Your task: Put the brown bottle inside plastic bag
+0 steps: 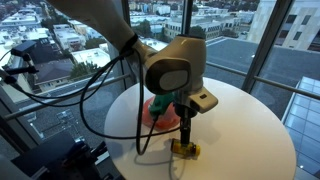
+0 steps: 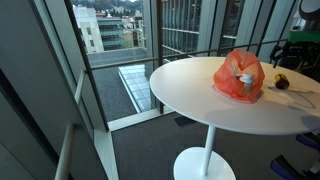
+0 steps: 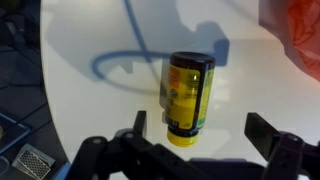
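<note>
The brown bottle (image 3: 188, 95) has a yellow label and a yellow cap. It lies on its side on the round white table (image 3: 90, 50), cap towards the wrist camera. My gripper (image 3: 200, 128) is open, with one finger on each side of the cap end, not touching it. In an exterior view the gripper (image 1: 186, 135) hangs just above the bottle (image 1: 184, 148). The orange plastic bag (image 1: 160, 110) sits on the table beside the bottle and beyond the gripper. It also shows in the other views (image 2: 240, 78) (image 3: 300, 35), with the bottle (image 2: 282, 82) next to it.
The table (image 1: 250, 120) stands by tall windows over a city view. The shadow of the arm's cable (image 1: 140, 150) runs across the table. Dark equipment (image 1: 15, 65) stands off to one side. The table's edge (image 2: 200, 95) is near the bag.
</note>
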Tool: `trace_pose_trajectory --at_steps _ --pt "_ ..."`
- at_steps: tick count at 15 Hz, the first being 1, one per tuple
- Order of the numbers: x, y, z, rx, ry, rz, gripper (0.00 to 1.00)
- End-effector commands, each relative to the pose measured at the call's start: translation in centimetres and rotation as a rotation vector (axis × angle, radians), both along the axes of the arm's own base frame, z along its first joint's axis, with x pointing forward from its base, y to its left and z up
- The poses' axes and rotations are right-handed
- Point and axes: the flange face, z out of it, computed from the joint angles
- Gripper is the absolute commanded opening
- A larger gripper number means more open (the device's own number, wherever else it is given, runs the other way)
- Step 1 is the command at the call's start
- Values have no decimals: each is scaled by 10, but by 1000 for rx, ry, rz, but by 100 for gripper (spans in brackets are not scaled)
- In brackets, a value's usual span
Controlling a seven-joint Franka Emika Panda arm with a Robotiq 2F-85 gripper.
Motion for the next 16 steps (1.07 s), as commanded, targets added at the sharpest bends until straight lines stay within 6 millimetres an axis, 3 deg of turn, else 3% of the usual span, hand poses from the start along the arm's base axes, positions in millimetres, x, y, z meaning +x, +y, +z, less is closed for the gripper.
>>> trace_pose_trajectory --at_steps 1,12,13,14,16 --pt "-6 -10 -19 15 20 -38 100" --pt "-5 -11 -55 -11 -25 -43 100" --pt "-4 -10 -57 -15 -28 -42 93" --pt "-4 -10 -59 -18 -32 -42 75" --pt "-3 -9 -63 -21 -33 -38 57"
